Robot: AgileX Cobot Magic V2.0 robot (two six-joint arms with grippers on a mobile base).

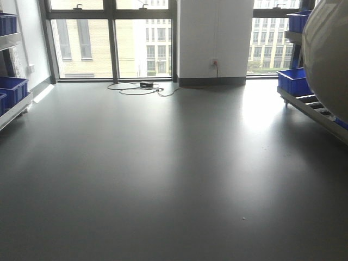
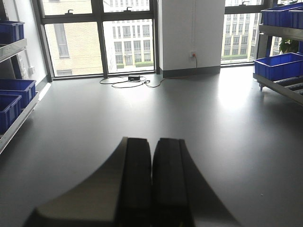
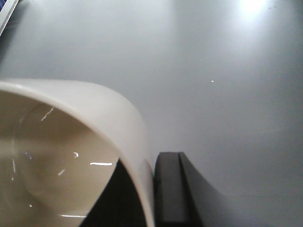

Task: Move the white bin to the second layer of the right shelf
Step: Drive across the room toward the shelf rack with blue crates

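Nearest, the right gripper (image 3: 150,189) pinches the wall of the white bin (image 3: 71,137) with one dark finger inside the rim and one outside; the bin's glossy cream interior faces the wrist camera (in the front view it bulges in at the upper right edge, covering part of the rack there). The left gripper (image 2: 151,189) grips nothing, its two black fingers pressed together. Beneath both spreads the floor (image 1: 163,179) — smooth, dark grey, sheened with window glare; at its right edge stands the right shelf (image 1: 315,106), a sloped roller level bearing a blue crate (image 1: 293,81); a left rack (image 1: 13,111) carries more crates. Farthest, a black box (image 1: 146,84) with looped cable lies before a white pillar (image 1: 215,38) — tall windows (image 1: 114,43) on either side.
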